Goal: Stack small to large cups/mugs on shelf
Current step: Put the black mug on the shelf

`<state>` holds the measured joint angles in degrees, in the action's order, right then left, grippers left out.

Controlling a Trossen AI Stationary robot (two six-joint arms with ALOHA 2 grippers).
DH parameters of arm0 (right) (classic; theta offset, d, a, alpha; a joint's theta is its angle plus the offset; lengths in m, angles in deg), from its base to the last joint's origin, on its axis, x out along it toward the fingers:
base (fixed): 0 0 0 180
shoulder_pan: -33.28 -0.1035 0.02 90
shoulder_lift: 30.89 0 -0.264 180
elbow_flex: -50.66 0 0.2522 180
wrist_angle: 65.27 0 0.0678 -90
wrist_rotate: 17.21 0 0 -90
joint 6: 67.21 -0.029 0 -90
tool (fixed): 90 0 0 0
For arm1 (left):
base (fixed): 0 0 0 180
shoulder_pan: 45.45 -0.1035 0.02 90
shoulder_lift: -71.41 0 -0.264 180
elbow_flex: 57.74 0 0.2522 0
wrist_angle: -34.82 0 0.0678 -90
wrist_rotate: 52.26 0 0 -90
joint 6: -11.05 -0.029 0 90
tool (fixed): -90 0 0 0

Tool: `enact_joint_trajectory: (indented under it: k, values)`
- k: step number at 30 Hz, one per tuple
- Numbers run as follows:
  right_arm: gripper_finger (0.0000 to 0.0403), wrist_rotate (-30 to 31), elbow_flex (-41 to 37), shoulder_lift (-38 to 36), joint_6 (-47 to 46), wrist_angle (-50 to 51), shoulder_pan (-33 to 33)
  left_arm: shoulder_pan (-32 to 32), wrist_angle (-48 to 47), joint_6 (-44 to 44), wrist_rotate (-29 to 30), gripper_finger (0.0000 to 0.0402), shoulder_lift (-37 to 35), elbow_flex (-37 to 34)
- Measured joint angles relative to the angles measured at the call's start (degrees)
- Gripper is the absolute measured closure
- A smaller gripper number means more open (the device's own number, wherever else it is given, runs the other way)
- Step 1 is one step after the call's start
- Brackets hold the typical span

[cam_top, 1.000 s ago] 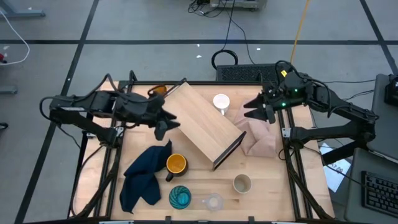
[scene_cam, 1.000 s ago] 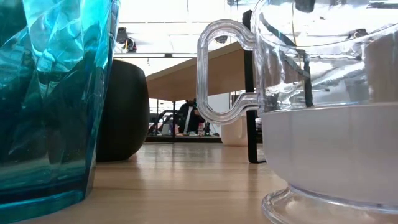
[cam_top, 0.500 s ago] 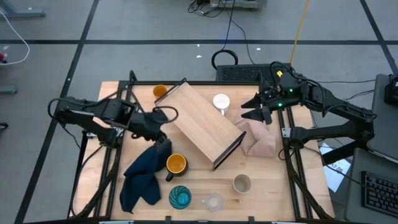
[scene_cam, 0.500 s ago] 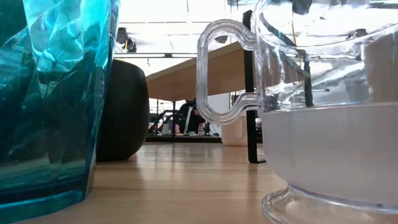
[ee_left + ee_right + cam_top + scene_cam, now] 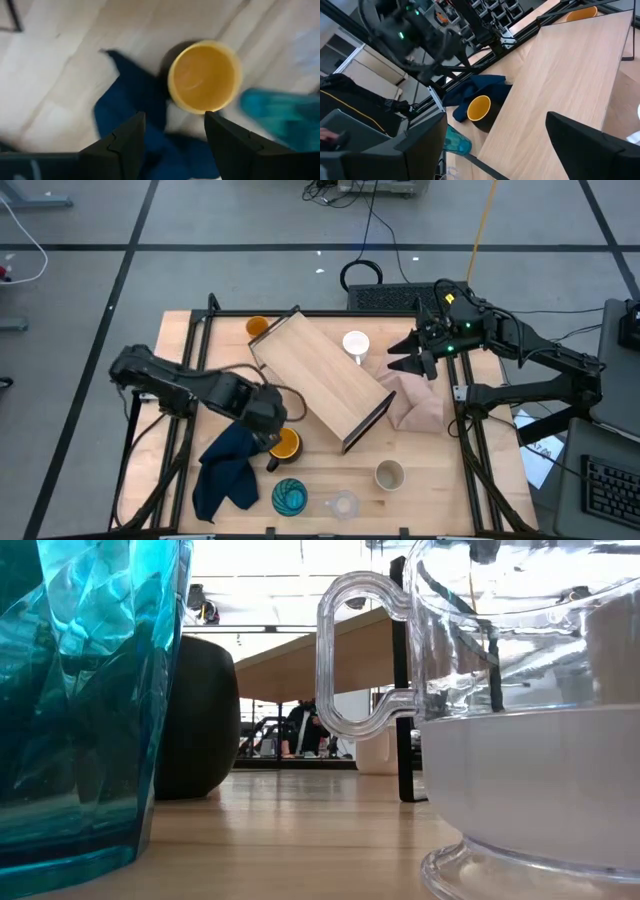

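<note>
Left pincer [image 5: 272,420]: fingers apart, holding nothing, poised directly above the yellow mug [image 5: 284,444], beside the blue cloth [image 5: 230,465] on the surface [image 5: 440,475]. Right pincer [image 5: 408,360]: open, empty, raised at the far right above the beige cloth [image 5: 420,405]. The shelf [image 5: 320,375] lies diagonally mid-surface. White mug [image 5: 356,344] and orange cup [image 5: 257,327] stand far; tumbler [image 5: 290,497], clear cup [image 5: 344,505] and grey cup [image 5: 389,475] stand near.
</note>
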<state>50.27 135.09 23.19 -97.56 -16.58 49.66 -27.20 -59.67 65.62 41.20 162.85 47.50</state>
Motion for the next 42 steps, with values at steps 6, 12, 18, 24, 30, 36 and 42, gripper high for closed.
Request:
enact_joint_trajectory:
  k: [6,12,18,24,30,36,42]
  values:
    - [0.0071,0.0,0.0,0.0,0.0,0.0,0.0,0.8,-1.3,1.1,0.3,0.0197,3.4,0.0]
    - [0.0071,0.0,0.0,0.0,0.0,0.0,0.0,1.0,2.3,2.1,2.3,0.0197,3.8,0.0]
    - [0.0071,0.0,0.0,-0.1,-0.4,0.0,0.0,1.0,5.8,2.8,2.6,0.0197,4.4,0.0]
    - [0.0071,-0.3,0.0,-0.4,-0.5,0.0,0.0,0.8,8.7,2.5,1.9,0.0197,6.2,0.0]
    - [0.0071,-0.3,0.0,-0.9,-0.7,-0.2,0.0,0.7,10.2,0.5,1.8,0.0197,8.5,0.0]
    - [0.0071,-1.5,0.0,-1.3,-1.5,-0.2,-0.4,-0.7,9.8,-1.2,1.3,0.0197,10.9,-0.1]
    - [0.0071,-1.7,0.0,-1.4,-1.6,-0.4,-2.1,-1.7,7.6,-5.0,1.5,0.0197,11.4,-0.3]
